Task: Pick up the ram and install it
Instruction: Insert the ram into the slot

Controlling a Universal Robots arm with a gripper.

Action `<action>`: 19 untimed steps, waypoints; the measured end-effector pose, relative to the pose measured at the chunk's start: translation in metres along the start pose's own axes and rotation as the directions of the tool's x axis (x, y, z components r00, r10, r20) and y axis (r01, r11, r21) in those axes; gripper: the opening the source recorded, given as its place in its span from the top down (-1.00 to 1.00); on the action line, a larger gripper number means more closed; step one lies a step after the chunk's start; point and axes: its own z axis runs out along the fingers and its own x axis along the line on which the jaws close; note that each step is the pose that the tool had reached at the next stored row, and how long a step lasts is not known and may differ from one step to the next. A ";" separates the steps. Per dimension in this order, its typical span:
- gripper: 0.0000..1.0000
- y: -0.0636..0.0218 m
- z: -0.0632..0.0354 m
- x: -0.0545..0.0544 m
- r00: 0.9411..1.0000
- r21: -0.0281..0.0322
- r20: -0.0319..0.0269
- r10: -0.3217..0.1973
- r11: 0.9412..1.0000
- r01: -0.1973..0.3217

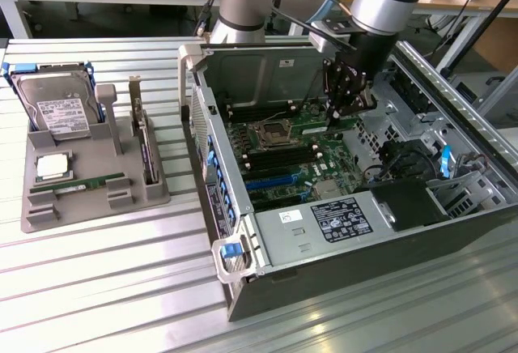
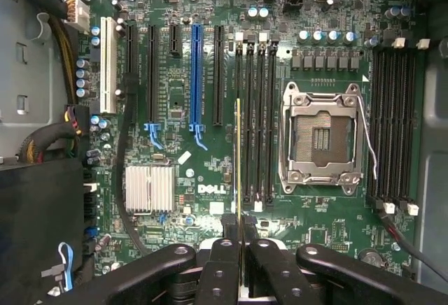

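In the wrist view the ram (image 2: 239, 152) appears edge-on as a thin green strip with a yellowish edge. My gripper (image 2: 239, 225) is shut on its middle, with the black fingers (image 2: 221, 249) pressed on both sides. The stick hangs over the motherboard (image 2: 175, 60), in line with the outermost of several black memory slots (image 2: 261, 116) beside the empty CPU socket (image 2: 323, 137). I cannot tell whether it touches that slot. In the exterior view the gripper (image 1: 348, 110) reaches down into the open computer case (image 1: 267, 65), above the motherboard (image 1: 283, 159).
A grey tray (image 1: 154, 195) at the exterior view's left holds a hard drive (image 1: 57, 110), a silver CPU (image 1: 53, 167), another green memory stick (image 1: 81, 183) and an upright expansion card (image 1: 147, 146). Black cables (image 2: 49, 137), a heatsink (image 2: 148, 188) and a second slot bank (image 2: 395, 123) surround the work area.
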 end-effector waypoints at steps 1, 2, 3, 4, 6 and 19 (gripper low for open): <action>0.76 0.0000 0.0002 0.000 1.000 0.000 0.000 0.000 1.000 0.000; 0.76 0.0000 0.0004 0.000 1.000 0.000 0.000 0.000 1.000 0.000; 0.76 0.0001 0.0007 0.000 1.000 0.000 0.000 0.000 1.000 0.000; 0.76 0.0001 0.0012 0.000 1.000 0.000 0.000 0.000 1.000 0.000; 0.76 0.0001 0.0022 0.000 1.000 0.000 0.000 0.000 1.000 0.000; 0.76 0.0000 0.0087 -0.001 1.000 0.000 0.000 0.000 1.000 0.000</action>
